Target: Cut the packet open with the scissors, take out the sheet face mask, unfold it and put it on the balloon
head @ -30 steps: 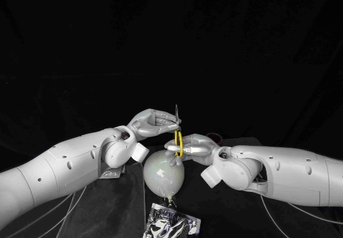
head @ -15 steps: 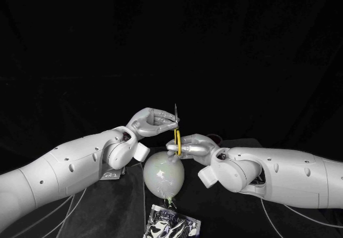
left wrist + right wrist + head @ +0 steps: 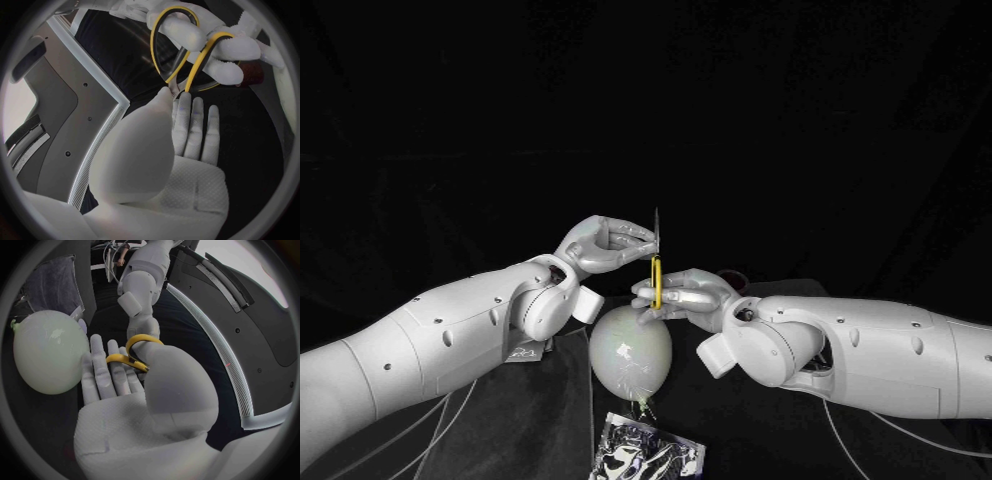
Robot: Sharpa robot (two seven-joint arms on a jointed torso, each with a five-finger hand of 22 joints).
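Observation:
The yellow-handled scissors [image 3: 656, 272] stand upright above the balloon, blades pointing up. My right hand [image 3: 687, 294] grips the handles; its thumb and a finger pass through the yellow loops [image 3: 139, 351]. In the left wrist view those loops [image 3: 187, 55] sit on the right hand's fingers. My left hand [image 3: 606, 244] is curled beside the blades, its thumb and fingertips [image 3: 187, 117] meeting at the scissors' pivot. The pale balloon [image 3: 630, 350] lies on the table below both hands, also seen as the balloon [image 3: 47, 352]. The shiny packet [image 3: 646, 455] lies uncut at the near edge.
A small pale tag or card [image 3: 524, 351] lies on the table under my left forearm. Thin cables run down along both arms. The black table cloth [image 3: 733, 430] stretches around the balloon and packet.
The right hand has moved a little and turned the scissors, so the yellow loops now look narrower. The left hand has barely moved.

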